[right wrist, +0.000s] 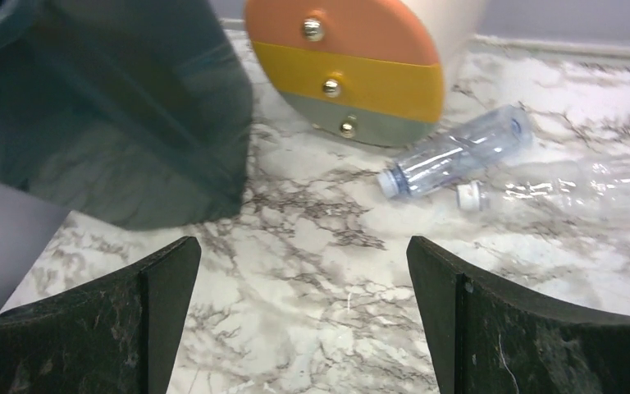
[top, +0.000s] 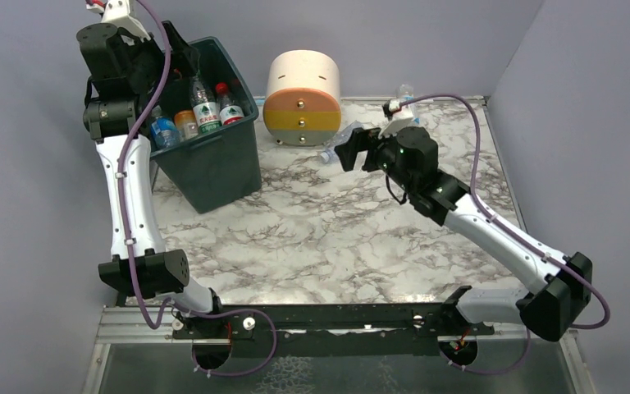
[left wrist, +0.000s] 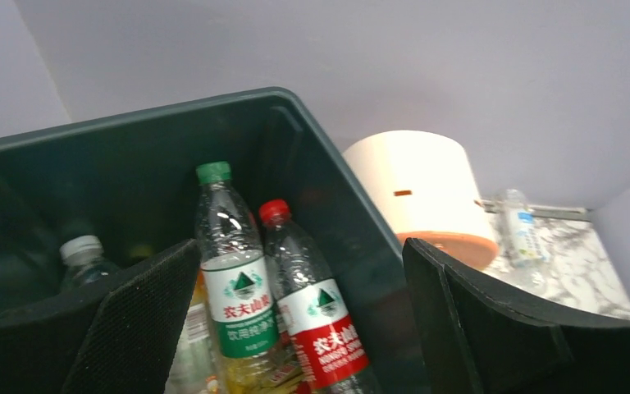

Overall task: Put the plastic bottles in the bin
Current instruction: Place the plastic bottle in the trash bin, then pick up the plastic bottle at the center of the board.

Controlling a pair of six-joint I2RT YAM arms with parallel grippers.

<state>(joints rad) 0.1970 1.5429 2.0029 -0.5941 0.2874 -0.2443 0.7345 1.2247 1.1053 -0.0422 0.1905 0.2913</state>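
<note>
Left fingers [left wrist: 139,320], spread wide and empty, hang over the bin [top: 213,164] of bottles [top: 205,107] at 10 o'clock; right fingers [right wrist: 492,328], equally wide and empty, hover near clear bottles [right wrist: 451,152] lying at 12 o'clock.

**Soft, even light; one washed-out patch**

The top view is lit brightly and evenly from above. Only a faint shadow is cast on the marble table [top: 336,238] under the bin [top: 213,156] at 10 o'clock. In the left wrist view the drawer unit [left wrist: 418,180] at 3 o'clock is overexposed, while the bin's inside is dim. In the right wrist view glints are seen on the clear bottle [right wrist: 455,152] at 3 o'clock.
</note>
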